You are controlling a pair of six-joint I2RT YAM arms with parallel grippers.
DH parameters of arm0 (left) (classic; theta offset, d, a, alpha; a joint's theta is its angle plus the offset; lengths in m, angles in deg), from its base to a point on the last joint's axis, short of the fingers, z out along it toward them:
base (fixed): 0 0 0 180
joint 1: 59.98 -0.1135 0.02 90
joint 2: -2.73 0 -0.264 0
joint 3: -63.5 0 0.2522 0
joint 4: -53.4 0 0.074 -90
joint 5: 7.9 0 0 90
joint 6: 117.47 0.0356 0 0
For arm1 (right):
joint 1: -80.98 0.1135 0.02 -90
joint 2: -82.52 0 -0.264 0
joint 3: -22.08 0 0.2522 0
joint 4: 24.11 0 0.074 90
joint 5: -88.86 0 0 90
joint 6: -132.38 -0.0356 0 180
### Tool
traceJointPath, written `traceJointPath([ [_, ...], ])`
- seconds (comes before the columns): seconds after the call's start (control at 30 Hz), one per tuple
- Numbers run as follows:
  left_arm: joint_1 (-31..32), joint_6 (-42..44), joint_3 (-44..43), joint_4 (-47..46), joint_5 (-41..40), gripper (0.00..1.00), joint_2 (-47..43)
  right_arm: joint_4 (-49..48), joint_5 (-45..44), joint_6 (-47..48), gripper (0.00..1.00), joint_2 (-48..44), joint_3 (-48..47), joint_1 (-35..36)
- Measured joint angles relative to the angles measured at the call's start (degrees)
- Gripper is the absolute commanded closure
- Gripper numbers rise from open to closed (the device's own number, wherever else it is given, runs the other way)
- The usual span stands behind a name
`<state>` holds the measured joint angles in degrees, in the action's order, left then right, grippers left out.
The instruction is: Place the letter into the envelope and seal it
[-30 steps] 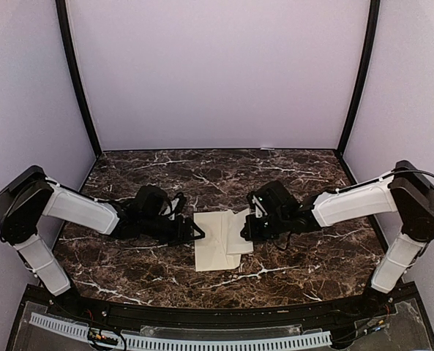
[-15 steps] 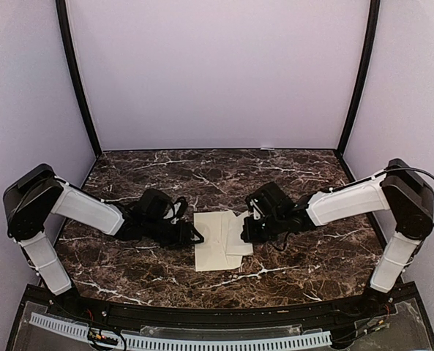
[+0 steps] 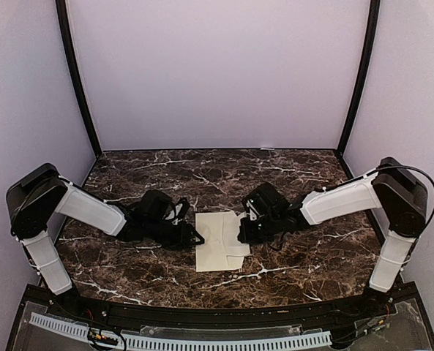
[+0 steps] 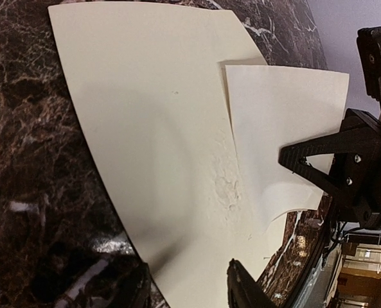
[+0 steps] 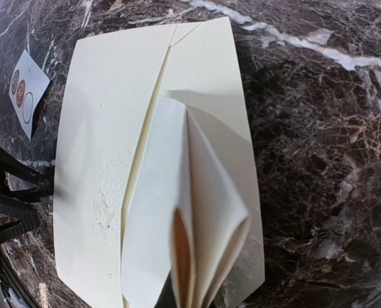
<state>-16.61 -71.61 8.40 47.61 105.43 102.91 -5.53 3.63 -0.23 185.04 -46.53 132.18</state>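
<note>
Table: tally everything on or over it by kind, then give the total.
Cream paper envelope: 1
Small white card with printed circles: 1
Black two-finger grippers: 2 (left gripper, right gripper)
White letter: 1
Total: 5

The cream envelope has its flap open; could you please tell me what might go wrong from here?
The right end effector pinches the white letter into a buckled fold; a pull might crease or tear it. The left end effector stands open astride the envelope's edge; shutting there could crumple or drag it.
</note>
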Motion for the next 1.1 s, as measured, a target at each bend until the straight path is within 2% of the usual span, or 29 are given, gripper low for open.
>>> traceJointPath([
  [0.5, 0.02, 0.02, -0.98, -0.09, 0.90, 0.61, 1.07, 1.05, 1.86, -0.81, 1.00, 2.60, -2.03, 0.00],
  [0.97, 0.15, -0.02, -1.51, -1.22, 2.21, 0.63, 2.21, -2.14, 6.45, -0.57, 1.00, 4.85, -3.08, 0.00],
  [1.1, 0.52, 0.00, -1.51, -1.38, 2.19, 0.63, 2.27, -1.40, 6.58, 0.24, 0.88, 4.92, -4.07, 0.00],
])
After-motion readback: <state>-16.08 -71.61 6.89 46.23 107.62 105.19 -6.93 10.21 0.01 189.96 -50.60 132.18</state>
